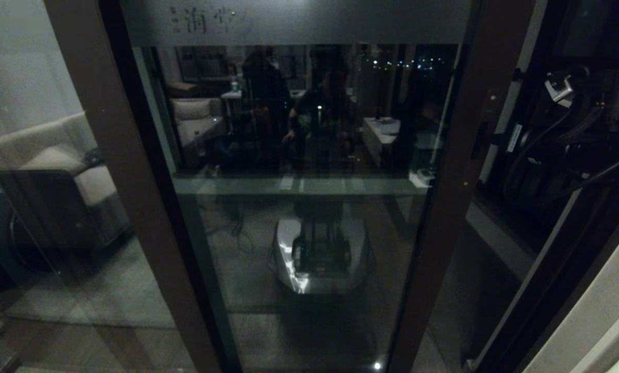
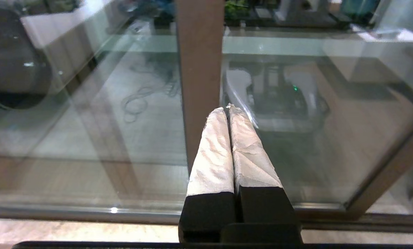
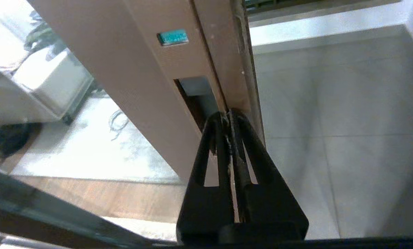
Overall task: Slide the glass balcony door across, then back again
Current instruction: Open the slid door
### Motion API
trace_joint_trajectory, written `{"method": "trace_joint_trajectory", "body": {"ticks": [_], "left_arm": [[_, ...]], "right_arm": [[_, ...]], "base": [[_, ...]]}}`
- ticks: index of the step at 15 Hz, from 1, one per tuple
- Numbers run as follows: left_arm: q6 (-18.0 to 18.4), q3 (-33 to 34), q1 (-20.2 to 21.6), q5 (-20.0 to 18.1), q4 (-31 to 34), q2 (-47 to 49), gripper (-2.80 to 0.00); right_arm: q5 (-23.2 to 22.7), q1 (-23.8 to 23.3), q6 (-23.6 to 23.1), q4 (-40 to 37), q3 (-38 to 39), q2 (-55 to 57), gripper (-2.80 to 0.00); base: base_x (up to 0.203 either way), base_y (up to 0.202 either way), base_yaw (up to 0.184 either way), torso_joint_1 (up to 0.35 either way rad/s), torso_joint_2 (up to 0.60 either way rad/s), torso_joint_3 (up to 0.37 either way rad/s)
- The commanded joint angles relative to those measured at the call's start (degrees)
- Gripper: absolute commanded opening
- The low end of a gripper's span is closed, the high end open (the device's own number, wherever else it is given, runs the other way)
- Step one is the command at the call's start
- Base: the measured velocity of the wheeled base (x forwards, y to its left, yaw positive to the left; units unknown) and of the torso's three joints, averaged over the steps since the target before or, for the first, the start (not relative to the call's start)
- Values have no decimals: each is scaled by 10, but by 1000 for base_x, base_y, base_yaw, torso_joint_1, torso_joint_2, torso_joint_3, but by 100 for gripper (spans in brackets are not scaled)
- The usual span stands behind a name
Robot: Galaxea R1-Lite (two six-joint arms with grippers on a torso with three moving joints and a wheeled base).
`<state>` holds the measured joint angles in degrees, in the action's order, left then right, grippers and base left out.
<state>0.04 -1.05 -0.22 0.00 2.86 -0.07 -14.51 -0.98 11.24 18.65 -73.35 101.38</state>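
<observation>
The glass balcony door [image 1: 309,217] fills the middle of the head view, with dark brown stiles and a frosted band across its top. Its slim black recessed handle [image 1: 479,140] sits on the right stile [image 1: 454,155]. In the right wrist view my right gripper [image 3: 227,114] is shut, and its black fingertips rest against the edge of the handle recess [image 3: 192,91]. My right arm [image 1: 563,93] reaches in from the right. My left gripper [image 2: 227,109] is shut and empty; its white-wrapped fingers [image 2: 213,152] hang low in front of a brown stile [image 2: 199,62].
A handle-less brown-framed panel on the left shows a sofa [image 1: 55,160]. The pane reflects my base [image 1: 319,254]. Pale tiled floor [image 3: 330,121] shows past the door's edge. A white wall [image 1: 599,311] stands at the right. The floor track [image 2: 88,207] runs below.
</observation>
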Motion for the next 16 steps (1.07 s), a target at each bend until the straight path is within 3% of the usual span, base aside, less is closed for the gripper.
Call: {"method": "trace_joint_trajectory", "body": {"ticks": [1,8,12,16], "left_arm": [[0,0,0,0,0,0,-280],[0,0,0,0,0,0,-280],[0,0,0,0,0,0,-280],[0,0,0,0,0,0,-280]], "right_arm": [[15,13,1,2,0,2,-280],[20,2,-6,2,32,-41,-280],[14,-56,-31,2,74,-114,-280],[-39,-108,-32,0,78,-147,-280]], "base": [[0,0,0,0,0,0],[0,0,0,0,0,0],[0,0,0,0,0,0],[0,0,0,0,0,0]]}}
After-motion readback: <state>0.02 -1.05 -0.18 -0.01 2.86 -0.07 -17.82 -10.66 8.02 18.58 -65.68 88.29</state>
